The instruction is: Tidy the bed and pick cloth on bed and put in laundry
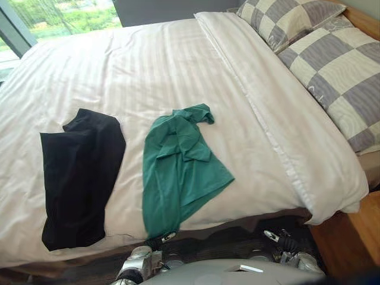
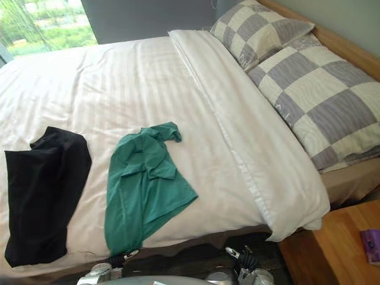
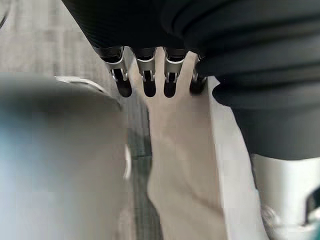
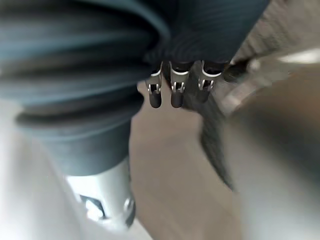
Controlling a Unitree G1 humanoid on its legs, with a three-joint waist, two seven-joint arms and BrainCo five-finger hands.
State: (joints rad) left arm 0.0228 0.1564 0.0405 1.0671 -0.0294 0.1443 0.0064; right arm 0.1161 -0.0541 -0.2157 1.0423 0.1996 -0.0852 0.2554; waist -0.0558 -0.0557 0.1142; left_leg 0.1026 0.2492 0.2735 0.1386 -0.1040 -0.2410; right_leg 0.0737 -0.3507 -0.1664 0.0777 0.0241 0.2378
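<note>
A crumpled green fabric shirt (image 1: 178,166) lies on the white-covered bed (image 1: 148,65) at its near edge, and a flat black cloth garment (image 1: 80,178) lies beside it to the robot's left, the two not touching. Grey-and-cream checked pillows (image 1: 332,77) rest at the bed's right end. The left hand (image 3: 145,80) and right hand (image 4: 175,92) hang low before the bed, fingers straight, holding nothing
</note>
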